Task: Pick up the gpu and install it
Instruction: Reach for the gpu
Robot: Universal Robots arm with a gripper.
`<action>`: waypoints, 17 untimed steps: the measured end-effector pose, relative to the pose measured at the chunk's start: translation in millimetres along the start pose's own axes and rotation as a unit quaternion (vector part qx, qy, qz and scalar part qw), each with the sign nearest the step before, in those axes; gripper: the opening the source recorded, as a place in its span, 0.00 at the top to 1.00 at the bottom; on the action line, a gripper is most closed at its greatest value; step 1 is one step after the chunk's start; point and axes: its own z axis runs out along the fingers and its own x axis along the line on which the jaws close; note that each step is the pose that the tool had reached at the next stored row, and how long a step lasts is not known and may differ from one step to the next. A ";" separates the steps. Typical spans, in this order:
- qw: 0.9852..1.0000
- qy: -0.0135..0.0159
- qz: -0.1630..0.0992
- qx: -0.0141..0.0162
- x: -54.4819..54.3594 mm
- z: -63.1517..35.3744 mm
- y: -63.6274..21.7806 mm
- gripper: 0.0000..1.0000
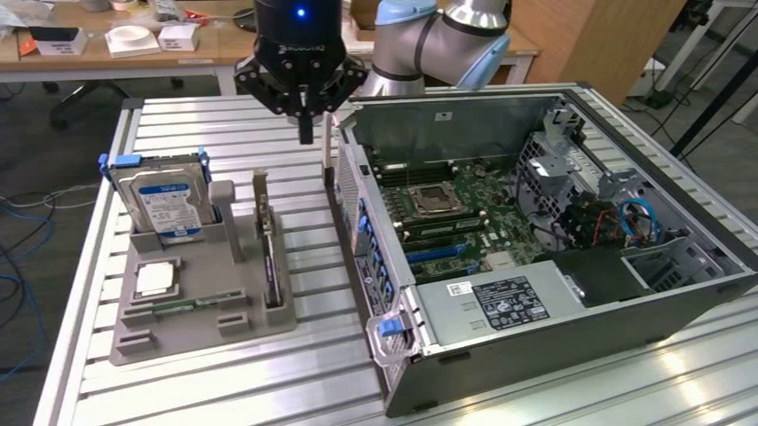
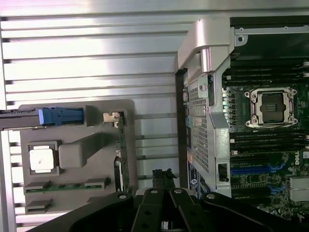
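Gripper (image 1: 305, 131) shut, empty, hovering between tray (image 1: 195, 266) and case (image 1: 509, 373). Gpu (image 1: 272, 253) stands edge-on along the tray's case-side edge, below me and off to the tray side.

Ext oblique; wrist top-down; shared case (image 1: 498, 377)

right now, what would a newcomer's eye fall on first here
The open computer case with its green motherboard dominates the exterior view's right. On that view's left a grey holder carries an upright hard drive and the gpu edge-on. The gripper hangs shut and empty above the gap between them.
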 end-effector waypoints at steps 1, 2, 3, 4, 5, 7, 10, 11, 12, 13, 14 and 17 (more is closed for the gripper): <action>1.000 0.000 0.000 0.000 0.5 0.0 -0.1 0.89; 1.000 0.000 0.000 0.000 0.9 0.0 -0.1 0.89; 1.000 0.000 0.000 0.000 1.4 0.0 -0.1 0.89; 1.000 0.000 0.000 0.000 1.8 0.0 -0.2 0.89; 1.000 0.000 0.000 0.000 2.3 0.0 -0.2 0.89; 1.000 0.000 0.000 0.000 3.2 0.1 -0.3 0.89; 1.000 0.000 0.000 0.000 4.7 0.0 -0.4 0.89; 1.000 0.000 0.000 0.000 5.1 0.0 -0.4 0.89; 1.000 0.000 0.000 0.000 5.6 0.0 -0.4 0.89; 1.000 0.000 0.000 0.000 6.0 0.0 -0.5 0.89; 1.000 0.000 0.000 0.000 6.5 0.0 -0.5 0.89; 1.000 0.000 0.000 0.000 8.0 0.1 -0.6 0.89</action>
